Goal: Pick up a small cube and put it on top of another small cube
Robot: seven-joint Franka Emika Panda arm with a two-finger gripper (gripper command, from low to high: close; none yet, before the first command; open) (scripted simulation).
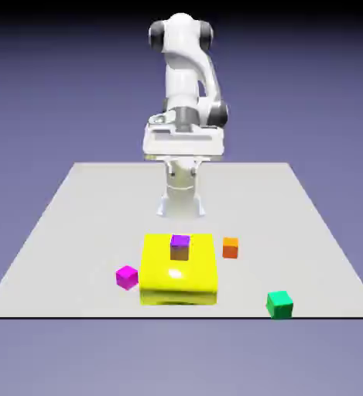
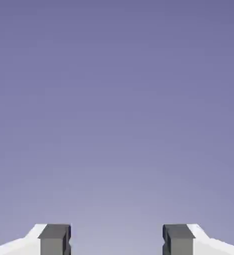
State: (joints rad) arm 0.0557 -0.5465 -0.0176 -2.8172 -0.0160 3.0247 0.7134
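The gripper [image 2: 117,239] stands with fingers apart, holding nothing, raised above the bench [image 1: 76,232]. Well below and nearer the camera sit the orange cube [image 1: 230,247] and, beside it, the purple-topped cube [image 1: 180,247] on the yellow block [image 1: 161,278].

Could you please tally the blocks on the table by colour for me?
Orange cube: 1
Purple-topped cube: 1
Magenta cube: 1
Green cube: 1
Flat yellow block: 1
Total: 5
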